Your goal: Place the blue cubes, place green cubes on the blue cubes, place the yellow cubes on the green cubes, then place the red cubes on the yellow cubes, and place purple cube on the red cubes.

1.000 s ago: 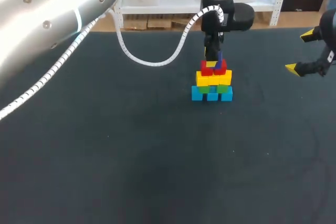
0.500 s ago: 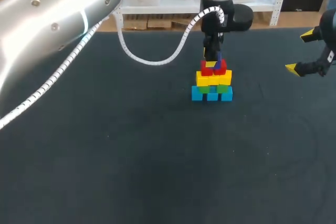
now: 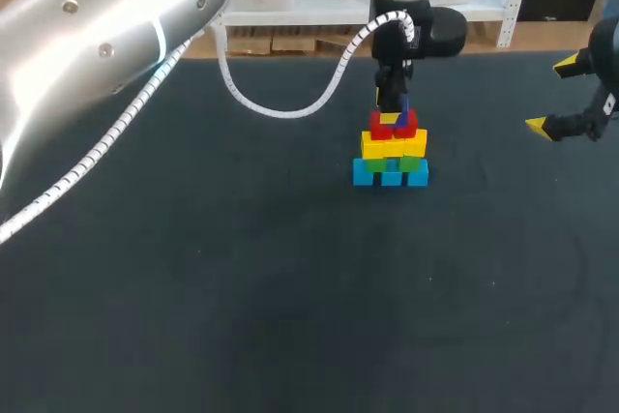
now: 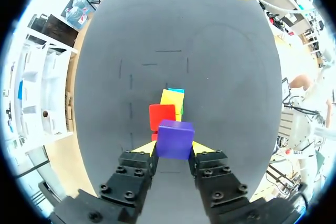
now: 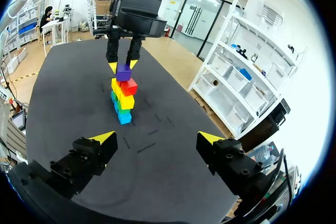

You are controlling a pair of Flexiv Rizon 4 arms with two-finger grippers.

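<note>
Here's the left arm, in from the left side and reaching across to the far middle of the tabletop (image 3: 242,287), its left end effector (image 4: 174,148) pointing straight down over the stack. It's clamped on the purple cube (image 4: 175,139): the left wrist view shows a yellow fingertip pressed on each of two opposite sides, with the cube square between them.

Now the stack itself. The blue cubes (image 3: 390,174) sit in a row on the dark tabletop as the bottom layer. The green cubes (image 3: 392,163) are on top of them, a narrow band in the head view. The yellow cubes (image 3: 394,145) ride on the green, and the red cubes (image 3: 394,126) cap the yellow. All layers are pressed close together, and the tower stands upright.

The purple cube is right at the top, directly over the red cubes. From the right wrist view it looks down against the red layer, but whether it actually bears on it or hangs just above, I can't tell. In the left wrist view, red and yellow peek out just ahead of the held cube.

Over on the right, the right end effector (image 5: 157,140) hangs near the tabletop's right edge, well apart from the tower, fingers spread wide with nothing between them, facing the stack from the side.
</note>
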